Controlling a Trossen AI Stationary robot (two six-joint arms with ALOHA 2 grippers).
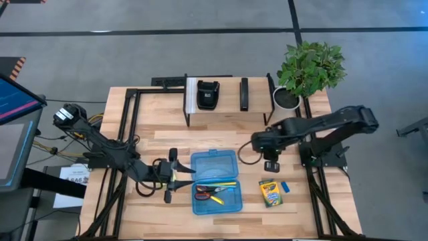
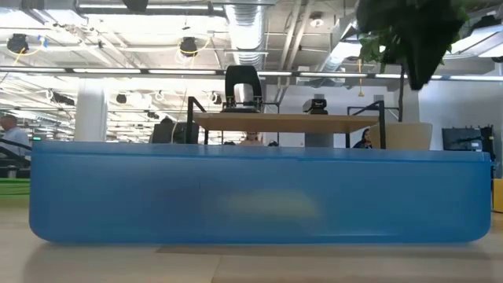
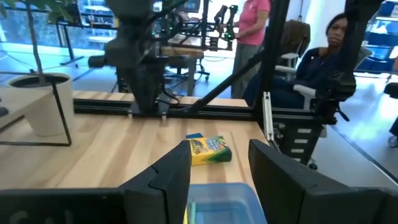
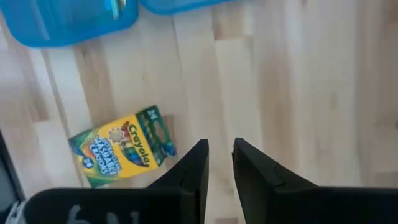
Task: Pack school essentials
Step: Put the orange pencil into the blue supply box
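Observation:
A blue open case (image 1: 215, 181) lies on the table's near middle, and its wall (image 2: 251, 192) fills the low view. Yellow pencils (image 1: 217, 184) and red-handled scissors (image 1: 208, 194) lie in it. The crayon box (image 1: 270, 192) lies flat right of the case, with the small blue eraser (image 1: 285, 187) beside it. My left gripper (image 1: 175, 177) is open at the case's left edge, and the case rim (image 3: 217, 199) shows between its fingers. My right gripper (image 1: 271, 164) hovers just beyond the crayon box (image 4: 121, 152), fingers narrowly open over bare wood. I cannot make out the sticky-note pad.
A potted plant (image 1: 309, 67) stands at the far right corner. A black device (image 1: 207, 94) and a dark bar (image 1: 244, 94) sit on a framed stand at the far middle. Black rails (image 1: 127, 127) edge both sides. People sit beyond the table (image 3: 323, 56).

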